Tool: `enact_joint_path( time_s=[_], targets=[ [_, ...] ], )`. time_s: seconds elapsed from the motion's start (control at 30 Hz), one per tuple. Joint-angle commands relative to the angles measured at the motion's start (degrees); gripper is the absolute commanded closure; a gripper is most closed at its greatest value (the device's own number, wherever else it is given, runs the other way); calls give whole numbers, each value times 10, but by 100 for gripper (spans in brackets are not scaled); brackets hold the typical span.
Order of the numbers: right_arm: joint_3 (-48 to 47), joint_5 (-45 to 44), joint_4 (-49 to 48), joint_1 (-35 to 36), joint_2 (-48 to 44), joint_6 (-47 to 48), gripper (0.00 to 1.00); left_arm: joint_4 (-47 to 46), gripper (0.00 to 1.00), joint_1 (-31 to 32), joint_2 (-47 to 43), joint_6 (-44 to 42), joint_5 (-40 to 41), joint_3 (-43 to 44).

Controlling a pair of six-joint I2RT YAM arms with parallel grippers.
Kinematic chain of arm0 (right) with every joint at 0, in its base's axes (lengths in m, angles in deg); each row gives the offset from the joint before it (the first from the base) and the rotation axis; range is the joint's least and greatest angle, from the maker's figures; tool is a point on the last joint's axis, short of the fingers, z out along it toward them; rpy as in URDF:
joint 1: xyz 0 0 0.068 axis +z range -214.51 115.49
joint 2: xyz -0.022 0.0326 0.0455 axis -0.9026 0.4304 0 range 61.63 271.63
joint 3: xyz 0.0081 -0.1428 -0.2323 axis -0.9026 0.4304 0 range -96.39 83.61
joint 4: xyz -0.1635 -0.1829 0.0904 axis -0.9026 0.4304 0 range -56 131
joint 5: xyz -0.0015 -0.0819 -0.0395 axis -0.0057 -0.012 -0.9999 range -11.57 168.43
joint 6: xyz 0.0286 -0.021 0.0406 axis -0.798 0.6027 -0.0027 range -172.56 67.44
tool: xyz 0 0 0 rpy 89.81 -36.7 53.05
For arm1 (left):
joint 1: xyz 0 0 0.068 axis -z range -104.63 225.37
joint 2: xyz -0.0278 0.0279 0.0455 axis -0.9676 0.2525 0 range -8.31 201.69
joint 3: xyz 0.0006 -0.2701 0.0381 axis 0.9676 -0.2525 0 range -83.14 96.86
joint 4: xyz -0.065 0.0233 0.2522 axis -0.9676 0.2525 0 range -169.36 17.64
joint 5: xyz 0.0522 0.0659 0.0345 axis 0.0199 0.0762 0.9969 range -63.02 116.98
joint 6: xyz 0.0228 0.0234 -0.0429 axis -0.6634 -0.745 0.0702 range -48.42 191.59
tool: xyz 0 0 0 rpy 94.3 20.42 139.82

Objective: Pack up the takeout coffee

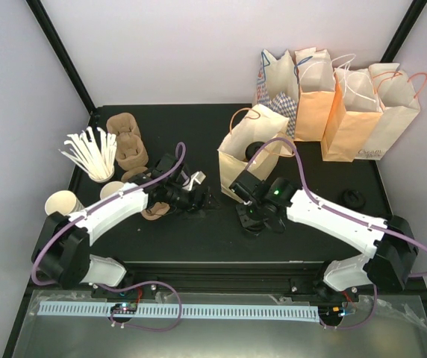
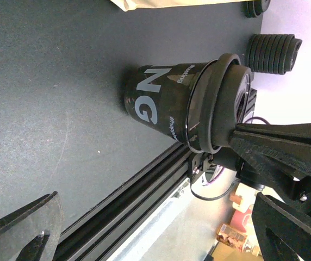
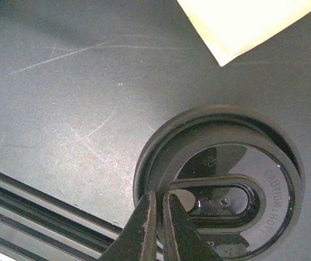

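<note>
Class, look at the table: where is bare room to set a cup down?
Bare tabletop lies at the back, between the cup carriers and the open paper bag, and on the right, between the row of bags and the stack of lids. Crowded: the left side around the straws, and the centre by the black cup.

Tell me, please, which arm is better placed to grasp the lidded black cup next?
Left, probably. The left gripper stands open and faces the side wall of the black cup. The right gripper is shut, tips on the lid from above, so it would have to lift and reopen.
</note>
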Motion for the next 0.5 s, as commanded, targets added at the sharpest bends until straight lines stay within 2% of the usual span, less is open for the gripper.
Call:
enact_joint_path(
  time_s=[0.0, 0.23, 0.47],
  targets=[
    [-22, -26, 2, 15, 18, 10, 99, 7, 3, -6, 13, -10, -15, 28],
    [-23, -28, 5, 26, 30, 16, 99, 8, 3, -7, 29, -15, -18, 36],
    [-57, -66, 42, 35, 39, 24, 99, 7, 3, -7, 39, -18, -20, 40]
  ],
)
